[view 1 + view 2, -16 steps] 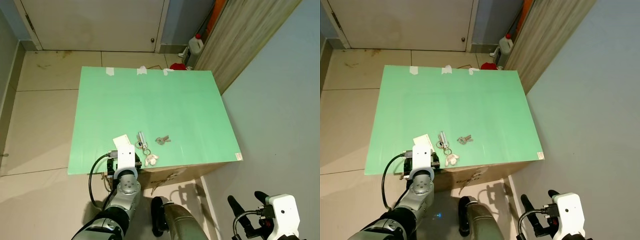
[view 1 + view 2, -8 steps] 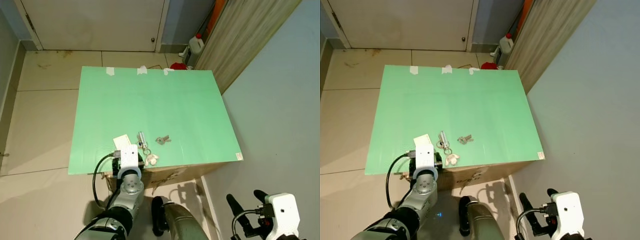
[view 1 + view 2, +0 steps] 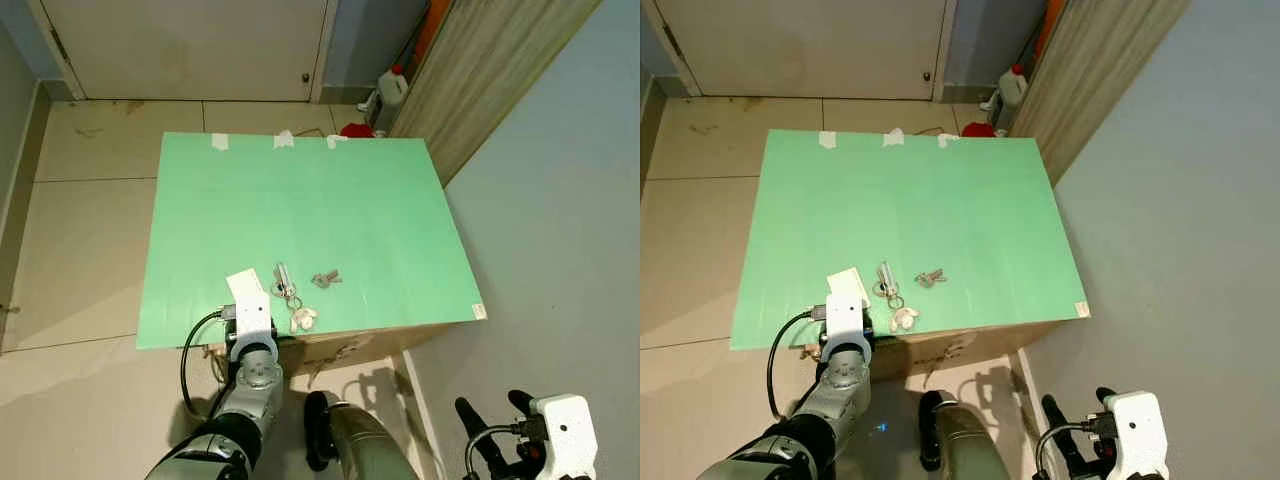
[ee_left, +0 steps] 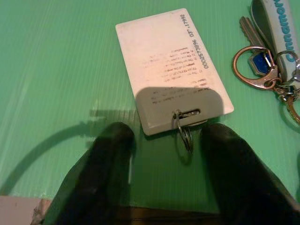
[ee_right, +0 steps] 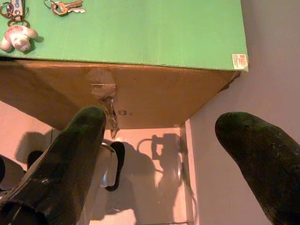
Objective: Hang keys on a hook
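head view: left gripper [image 3: 252,318] sits at the green table [image 3: 380,220] edge, keys [image 3: 285,287] just ahead, toward its right. left wrist view: fingers [image 4: 112,154] spread, straddling the white card's [image 4: 173,65] ring. right gripper [image 5: 173,154] hangs released, farther off.

The left arm [image 3: 245,400] is silver metal with a round joint disc and a white, boxy wrist housing; a black cable loops out beside it. The right arm's wrist housing [image 3: 567,425] is also white and rounded, with a thin black cable curling from it. Each gripper has two long, matte black fingers [image 5: 65,161] with blunt, rounded tips.
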You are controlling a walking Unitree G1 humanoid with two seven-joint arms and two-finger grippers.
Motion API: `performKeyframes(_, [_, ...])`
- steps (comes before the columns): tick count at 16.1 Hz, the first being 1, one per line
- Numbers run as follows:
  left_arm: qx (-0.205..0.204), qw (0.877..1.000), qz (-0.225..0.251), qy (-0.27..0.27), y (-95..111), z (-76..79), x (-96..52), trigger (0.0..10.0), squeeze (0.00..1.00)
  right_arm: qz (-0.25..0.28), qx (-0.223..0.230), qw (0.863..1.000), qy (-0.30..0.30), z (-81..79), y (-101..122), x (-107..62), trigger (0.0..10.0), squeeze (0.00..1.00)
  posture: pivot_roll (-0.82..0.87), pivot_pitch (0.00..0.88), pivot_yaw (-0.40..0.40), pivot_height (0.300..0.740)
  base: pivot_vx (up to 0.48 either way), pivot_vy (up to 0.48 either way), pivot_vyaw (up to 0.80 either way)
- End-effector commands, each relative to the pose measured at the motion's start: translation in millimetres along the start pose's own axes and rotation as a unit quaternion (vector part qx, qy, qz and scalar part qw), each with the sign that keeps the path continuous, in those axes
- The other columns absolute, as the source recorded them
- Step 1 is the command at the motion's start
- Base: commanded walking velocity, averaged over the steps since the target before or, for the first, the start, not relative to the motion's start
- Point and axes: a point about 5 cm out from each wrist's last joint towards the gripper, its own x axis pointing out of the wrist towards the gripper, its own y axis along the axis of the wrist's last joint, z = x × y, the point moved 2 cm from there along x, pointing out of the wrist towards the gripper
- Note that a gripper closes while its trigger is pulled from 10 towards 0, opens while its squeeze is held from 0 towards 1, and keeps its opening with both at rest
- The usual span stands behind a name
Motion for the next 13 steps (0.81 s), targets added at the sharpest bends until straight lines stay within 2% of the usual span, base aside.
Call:
performKeyframes(1, [0.002, 1.000, -0.014, -0.022, -6, 7.5, -3.1, 0.0, 0.00, -0.014, -0.007, 1.000, -0.015, 9.1, -6, -4.7, 10.0, 0.00, -0.39, 0.257, -0.180, 0.740, 0.000, 0.000, 0.00])
performKeyframes(6, [0.005, 1.000, -0.007, -0.026, 0, 7.3, -0.5, 0.0, 0.00, -0.014, -0.006, 1.000, -0.014, 12.7, -9, -7.6, 10.0, 0.00, -0.39, 0.260, -0.179, 0.740, 0.000, 0.000, 0.00])
performKeyframes(13, [0.004, 0.999, -0.012, -0.031, -4, 8.2, -1.7, 0.0, 0.00, -0.021, -0.003, 1.000, -0.012, 14.9, -23, -10.0, 10.0, 0.00, -0.38, 0.264, -0.175, 0.740, 0.000, 0.000, 0.00])
